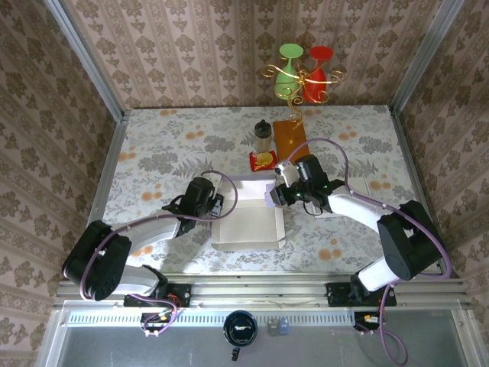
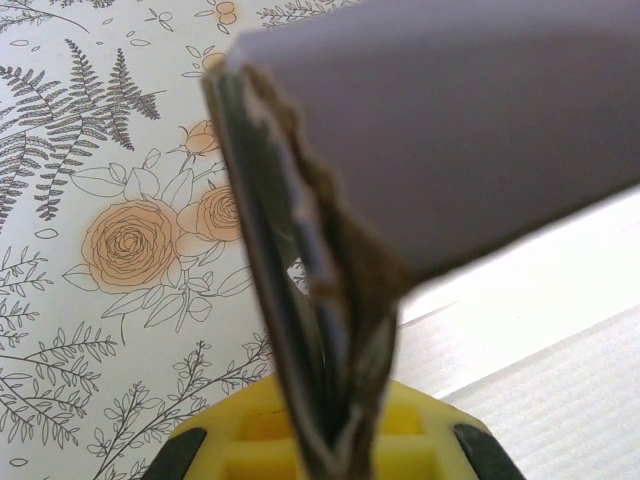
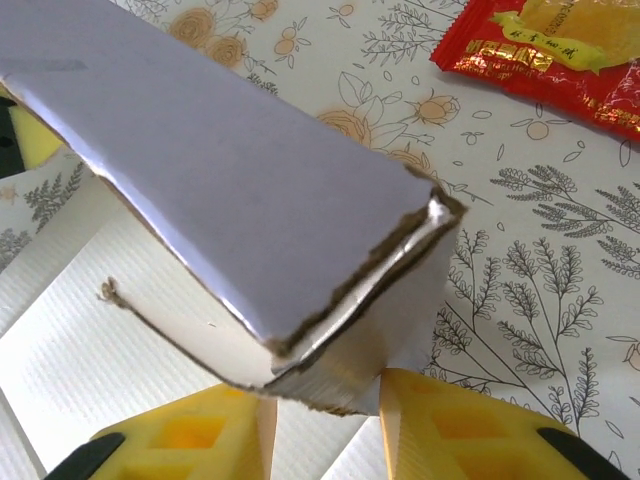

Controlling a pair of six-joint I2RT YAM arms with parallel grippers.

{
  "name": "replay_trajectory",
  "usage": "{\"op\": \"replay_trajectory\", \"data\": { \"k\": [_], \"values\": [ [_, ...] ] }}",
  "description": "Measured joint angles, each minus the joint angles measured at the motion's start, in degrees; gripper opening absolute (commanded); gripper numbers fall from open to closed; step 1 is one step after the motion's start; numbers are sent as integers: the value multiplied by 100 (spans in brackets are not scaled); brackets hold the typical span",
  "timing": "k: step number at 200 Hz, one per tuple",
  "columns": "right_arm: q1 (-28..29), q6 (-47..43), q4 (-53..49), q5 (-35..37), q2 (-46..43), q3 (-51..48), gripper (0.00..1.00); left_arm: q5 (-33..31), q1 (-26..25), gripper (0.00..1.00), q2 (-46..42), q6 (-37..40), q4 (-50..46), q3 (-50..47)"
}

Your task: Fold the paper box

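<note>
The white paper box point(image 1: 246, 222) lies open-topped in the middle of the flowered table, between my two arms. My left gripper point(image 1: 216, 205) is at its left wall. In the left wrist view that gripper point(image 2: 330, 440) is shut on the folded, rough-edged wall of the box point(image 2: 450, 130), which stands upright between the yellow fingers. My right gripper point(image 1: 276, 195) is at the box's back right corner. In the right wrist view the doubled wall of the box point(image 3: 220, 170) sits between the yellow fingers point(image 3: 440, 425) of that gripper point(image 3: 325, 415), which are not yet closed on it.
A red snack packet point(image 1: 263, 160) lies just behind the box, also seen in the right wrist view point(image 3: 545, 50). Behind it stand a dark-capped bottle point(image 1: 263, 136) and a brown board point(image 1: 290, 136). A gold stand with green and red glasses point(image 1: 302, 73) is at the back wall.
</note>
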Motion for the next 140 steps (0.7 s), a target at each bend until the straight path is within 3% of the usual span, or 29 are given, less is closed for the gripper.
{"op": "replay_trajectory", "data": {
  "k": [73, 140],
  "values": [
    [612, 245, 162, 1541, -2, 0, 31, -4, 0, 0, 0, -2, 2, 0],
    [782, 621, 442, 2087, 186, 0, 31, -4, 0, 0, 0, -2, 2, 0]
  ]
}}
